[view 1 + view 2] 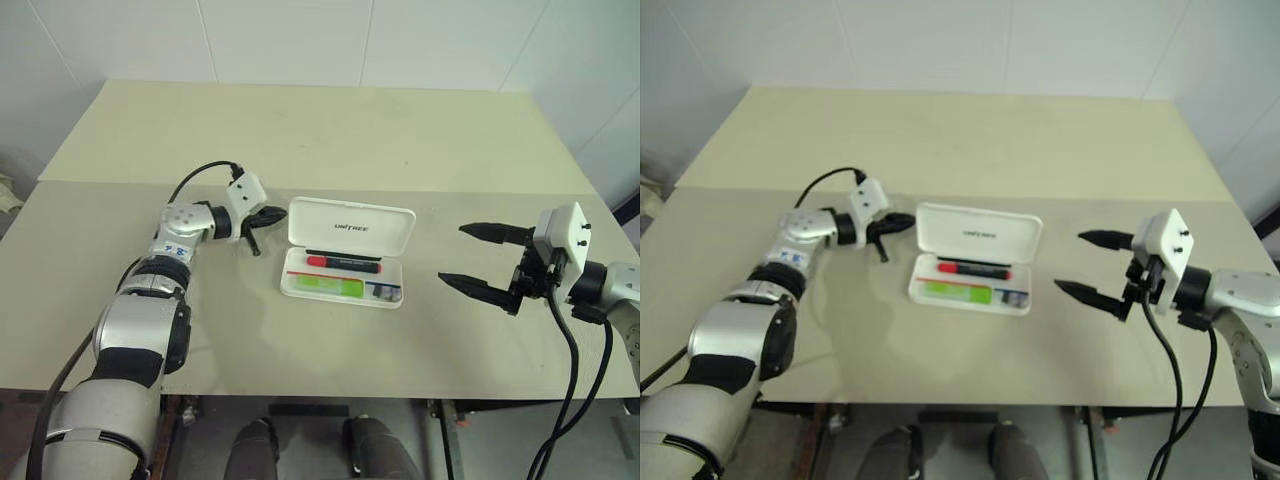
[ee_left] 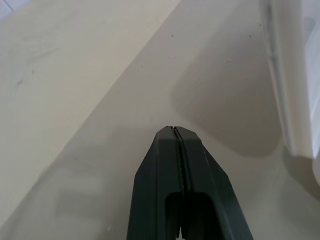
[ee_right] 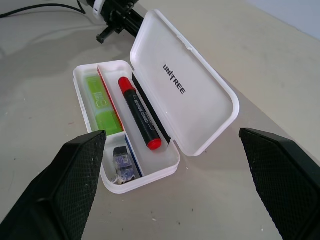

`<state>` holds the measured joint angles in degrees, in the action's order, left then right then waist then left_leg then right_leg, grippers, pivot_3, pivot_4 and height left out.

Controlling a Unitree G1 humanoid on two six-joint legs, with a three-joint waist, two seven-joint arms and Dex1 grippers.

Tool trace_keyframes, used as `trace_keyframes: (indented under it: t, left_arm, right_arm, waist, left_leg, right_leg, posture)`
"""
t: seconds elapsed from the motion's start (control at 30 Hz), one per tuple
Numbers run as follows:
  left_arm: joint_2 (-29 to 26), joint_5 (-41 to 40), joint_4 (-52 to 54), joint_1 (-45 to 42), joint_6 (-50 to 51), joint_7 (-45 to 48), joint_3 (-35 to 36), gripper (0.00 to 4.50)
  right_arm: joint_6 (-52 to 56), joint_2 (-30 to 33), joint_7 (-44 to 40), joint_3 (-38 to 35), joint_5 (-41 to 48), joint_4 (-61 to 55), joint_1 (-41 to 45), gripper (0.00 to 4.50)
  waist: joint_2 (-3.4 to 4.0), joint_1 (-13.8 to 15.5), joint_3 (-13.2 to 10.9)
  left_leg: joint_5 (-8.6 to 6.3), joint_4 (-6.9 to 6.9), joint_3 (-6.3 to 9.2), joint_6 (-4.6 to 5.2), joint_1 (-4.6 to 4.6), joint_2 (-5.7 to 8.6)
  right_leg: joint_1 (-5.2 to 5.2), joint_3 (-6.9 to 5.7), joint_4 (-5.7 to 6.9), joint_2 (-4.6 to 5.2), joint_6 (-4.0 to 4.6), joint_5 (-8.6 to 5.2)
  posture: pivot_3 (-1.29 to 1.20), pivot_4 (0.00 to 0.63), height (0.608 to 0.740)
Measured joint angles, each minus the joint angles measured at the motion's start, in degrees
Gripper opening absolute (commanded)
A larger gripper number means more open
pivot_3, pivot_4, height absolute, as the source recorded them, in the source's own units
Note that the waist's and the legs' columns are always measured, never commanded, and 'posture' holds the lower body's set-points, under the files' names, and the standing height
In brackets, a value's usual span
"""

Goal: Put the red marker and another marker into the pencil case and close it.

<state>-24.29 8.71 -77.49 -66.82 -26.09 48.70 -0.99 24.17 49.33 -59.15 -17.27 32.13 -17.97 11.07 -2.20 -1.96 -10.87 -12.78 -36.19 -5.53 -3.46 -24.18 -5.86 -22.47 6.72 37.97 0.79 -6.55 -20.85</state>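
Resting inside open pencil case [image 1: 345, 262]: red marker [image 1: 343, 262] (plus highlighter [image 1: 328, 286]).

Left claw [image 1: 262, 222] pinched closed, arm reaching forward; right claw [image 1: 478, 260] spread wide, pointing inward.

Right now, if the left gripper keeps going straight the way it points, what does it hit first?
Probably the raised lid of the pencil case. The left gripper, shut and empty, points at the lid's left end from just beside it. Depth is unclear; it might slip behind the lid.
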Motion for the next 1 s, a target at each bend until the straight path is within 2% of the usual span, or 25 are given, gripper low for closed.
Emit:
trace_keyframes:
  t: [0.3, 0.53, 1.0]
  left_arm:
    - [3.06, 0.12, -0.04, -2.45, -0.13, -1.65, 2.21, 0.03]
    - [5.79, -4.61, -0.03, -2.66, -0.23, 9.5, 7.36, 0.03]
    - [3.79, -10.56, 0.27, -2.65, 2.41, 32.42, 11.79, 0.03]
  right_arm:
    - [0.06, 0.0, 1.34, -0.78, -0.01, -1.11, -0.95, 4.5]
    - [0.64, 1.31, 1.2, -1.82, 0.21, -1.89, -2.16, 4.5]
    - [0.61, 2.01, -0.2, -3.62, 1.01, -1.59, -3.56, 4.5]
  waist:
    - [0.0, 0.42, 0.0]
    - [0.0, 0.4, 0.0]
    - [0.0, 0.3, 0.0]
  left_leg:
    - [0.03, 0.0, 0.0, -0.05, 0.0, 0.01]
    - [0.06, 0.01, 0.0, -0.11, 0.0, 0.0]
    - [0.07, -0.02, 0.02, -0.11, 0.01, -0.01]
  right_leg:
    - [0.01, 0.0, 0.0, 0.0, 0.0, 0.0]
    - [0.01, 0.0, 0.01, -0.03, 0.0, 0.0]
    - [0.02, 0.0, 0.04, -0.06, 0.0, 0.0]
  posture:
    - [0.0, 0.15, 0.74]
    - [0.0, 0.15, 0.74]
    - [0.0, 0.15, 0.74]
